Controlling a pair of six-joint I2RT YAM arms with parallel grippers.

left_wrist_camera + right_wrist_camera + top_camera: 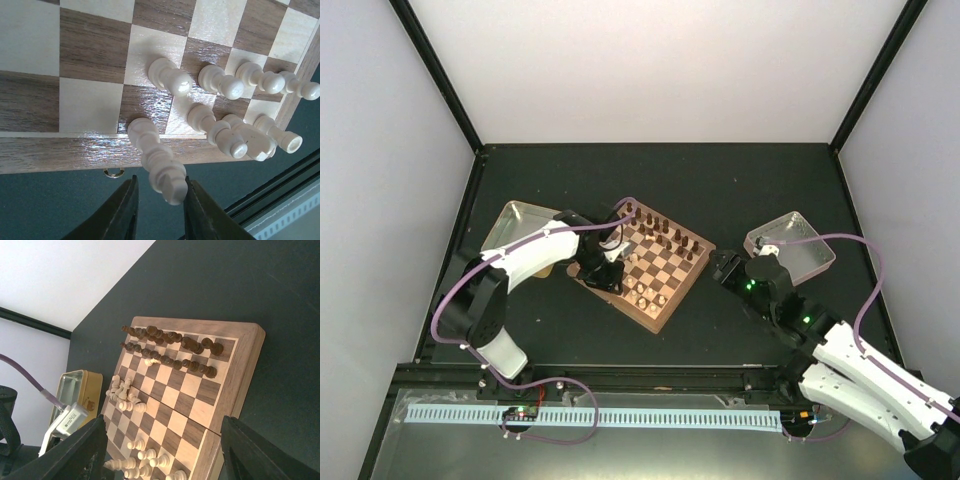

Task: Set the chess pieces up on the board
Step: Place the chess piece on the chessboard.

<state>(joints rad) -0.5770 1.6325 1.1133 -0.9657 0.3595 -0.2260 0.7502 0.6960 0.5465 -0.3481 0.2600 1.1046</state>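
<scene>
The board (672,278) lies turned at the table's middle. Dark brown pieces (665,228) stand in two rows along its far side, also in the right wrist view (172,347), with one cream piece (150,361) among them. Cream pieces (645,290) cluster on the near side. My left gripper (610,270) is over the board's left edge. In the left wrist view it (161,207) is open, its fingers either side of the top of a tall cream piece (152,152) standing by the rim (60,152). My right gripper (726,268) is open and empty beside the board's right edge.
A metal tray (515,228) lies left of the board, partly under my left arm, and shows in the right wrist view (75,390). Another metal tray (790,245) lies at the right, behind my right gripper. Several cream pieces (220,82) stand close to the right of the tall one.
</scene>
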